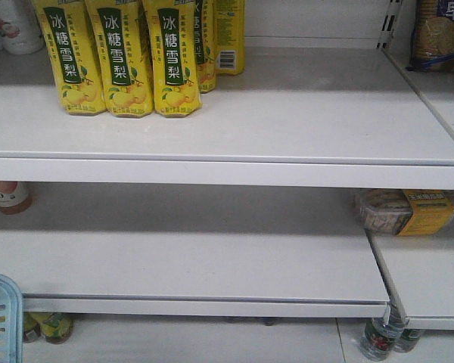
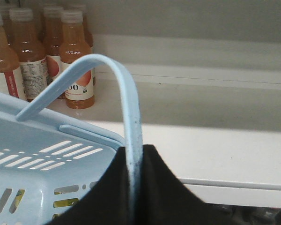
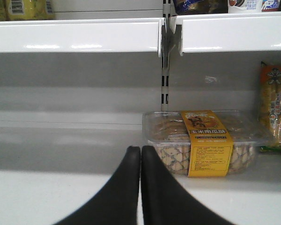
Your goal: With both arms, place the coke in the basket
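White store shelving [image 1: 234, 170] fills your front view, with yellow pear-drink bottles [image 1: 125, 57] on the upper tier and bare boards below them, so you're facing a stock aisle rather than a table. Your left gripper [image 2: 133, 187] is pinched on the basket handle [image 2: 126, 98], the pale strap running down between its black fingers; holding it there keeps the basket [image 2: 33, 164] hanging beside the shelf with its mouth free for a drop. You can also catch the basket's corner at the lower left of the front view. Your right gripper [image 3: 140, 183] has its fingers pressed together with nothing between them, pointing at the shelf where a clear cookie box [image 3: 201, 140] with a yellow band sits near a snack packet [image 3: 274, 108]. Orange juice bottles [image 2: 47, 51] stand behind the handle on the left side. No view shows the coke, so you cannot tell where it stands. By my reading, you'd need to find it before the free arm can fetch it.
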You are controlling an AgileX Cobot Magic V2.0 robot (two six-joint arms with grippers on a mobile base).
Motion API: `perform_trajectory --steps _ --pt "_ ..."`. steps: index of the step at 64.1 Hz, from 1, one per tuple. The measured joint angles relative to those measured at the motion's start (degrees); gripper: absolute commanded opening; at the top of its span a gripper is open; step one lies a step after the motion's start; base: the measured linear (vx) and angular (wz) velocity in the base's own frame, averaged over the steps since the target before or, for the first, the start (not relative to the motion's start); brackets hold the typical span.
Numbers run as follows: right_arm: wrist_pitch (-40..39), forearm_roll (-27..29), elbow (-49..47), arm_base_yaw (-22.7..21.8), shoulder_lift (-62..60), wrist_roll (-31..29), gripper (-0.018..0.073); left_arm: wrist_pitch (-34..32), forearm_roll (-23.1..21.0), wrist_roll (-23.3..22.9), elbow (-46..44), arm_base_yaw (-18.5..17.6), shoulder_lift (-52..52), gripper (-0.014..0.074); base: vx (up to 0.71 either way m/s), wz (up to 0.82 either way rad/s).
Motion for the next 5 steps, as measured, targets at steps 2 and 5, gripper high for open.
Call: perform_trajectory --steps 2,5 --pt "0.0 0.0 0.0 0.0 0.0 0.0 -0.001 0.0 0.0 0.0 0.0 0.0 0.0 -0.0006 0.0 0.0" --pt "0.0 0.0 0.0 0.0 0.0 0.0 -0.001 0.0 0.0 0.0 0.0 0.0 0.0 -0.0006 0.0 0.0"
